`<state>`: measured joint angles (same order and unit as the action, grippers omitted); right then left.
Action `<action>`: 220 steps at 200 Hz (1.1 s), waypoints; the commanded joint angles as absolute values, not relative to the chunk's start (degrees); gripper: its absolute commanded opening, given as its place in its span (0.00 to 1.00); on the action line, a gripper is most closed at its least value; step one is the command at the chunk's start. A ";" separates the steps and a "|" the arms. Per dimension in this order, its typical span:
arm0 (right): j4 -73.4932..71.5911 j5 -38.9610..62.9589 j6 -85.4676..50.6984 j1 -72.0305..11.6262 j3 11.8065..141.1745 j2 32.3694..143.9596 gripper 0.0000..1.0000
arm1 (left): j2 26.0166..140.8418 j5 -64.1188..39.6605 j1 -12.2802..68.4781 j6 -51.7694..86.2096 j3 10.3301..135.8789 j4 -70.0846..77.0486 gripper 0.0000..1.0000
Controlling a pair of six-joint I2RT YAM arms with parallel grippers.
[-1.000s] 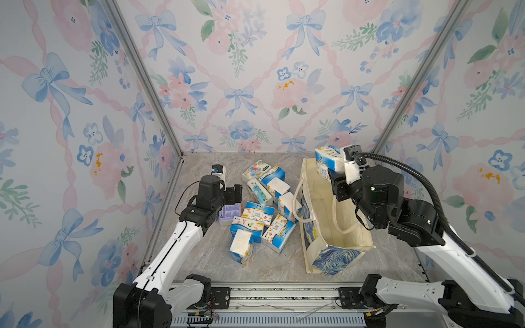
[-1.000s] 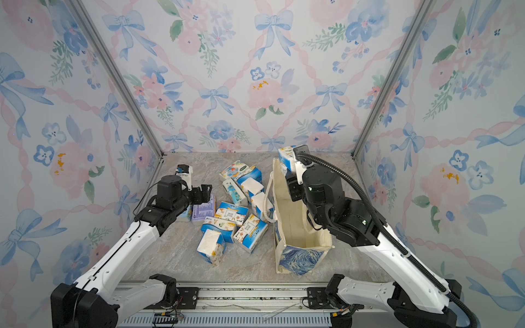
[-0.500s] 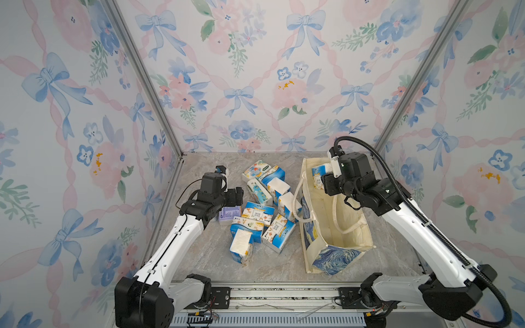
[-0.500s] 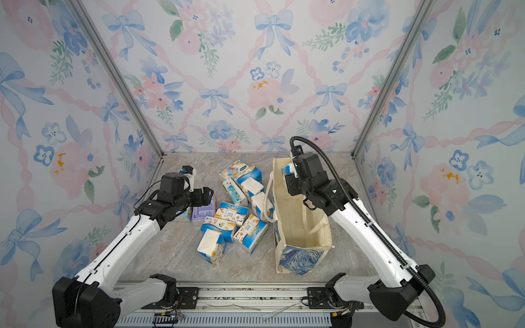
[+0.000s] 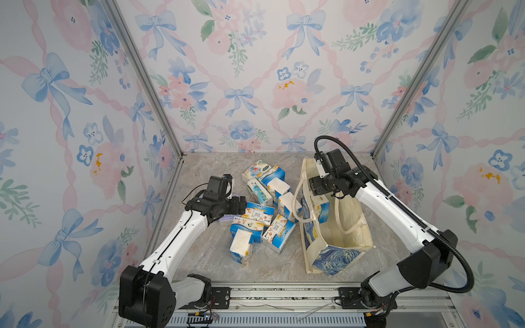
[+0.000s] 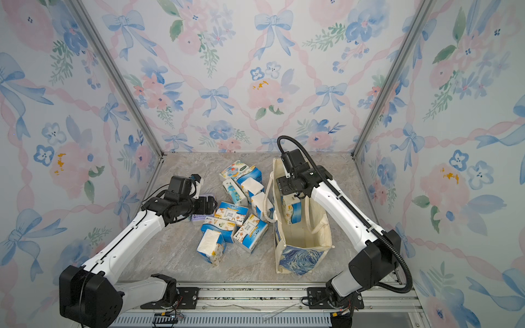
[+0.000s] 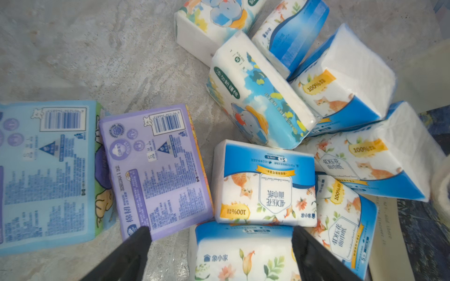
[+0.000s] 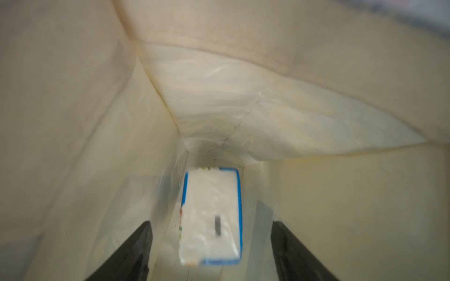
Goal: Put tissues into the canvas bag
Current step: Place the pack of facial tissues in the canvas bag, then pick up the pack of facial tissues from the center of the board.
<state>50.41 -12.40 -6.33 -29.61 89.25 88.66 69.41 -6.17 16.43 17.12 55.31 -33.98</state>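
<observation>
Now one soft blue-and-white tissue pack (image 8: 209,194), blurred, is inside the cream canvas bag (image 5: 332,258) with blue swirling print, just below the right pincer (image 8: 210,226), whose jaws stand wide and grip nothing. More brick-shaped tissue packs (image 5: 264,210) lie heaped on the grey marbled table (image 5: 204,255) under the left pincer (image 7: 219,230), also wide. A flat lavender pack (image 7: 151,170) is just beside one of its fingers.

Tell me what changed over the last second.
The right gripper carried a pack from above the far end of the bag down into it and opened; the pack is now loose inside. The left gripper shifted slightly nearer the pile, open throughout. The pile and bag stayed put.
</observation>
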 commanded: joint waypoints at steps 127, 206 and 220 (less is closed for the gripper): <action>32.20 -13.83 -8.48 -26.91 72.74 54.94 0.83 | 64.88 -10.16 18.27 18.77 55.71 -43.94 0.91; 29.66 -11.84 -10.99 -21.72 66.38 52.34 0.88 | 62.14 -11.69 22.54 21.70 59.20 -52.53 0.92; 29.36 -11.82 -10.90 -21.55 66.03 52.96 0.88 | 60.40 -11.62 23.69 23.02 58.79 -54.12 0.93</action>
<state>30.85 -12.45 -10.11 -22.17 66.57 52.16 63.81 -10.39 22.11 20.40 57.34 -49.08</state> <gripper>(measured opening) 0.879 0.921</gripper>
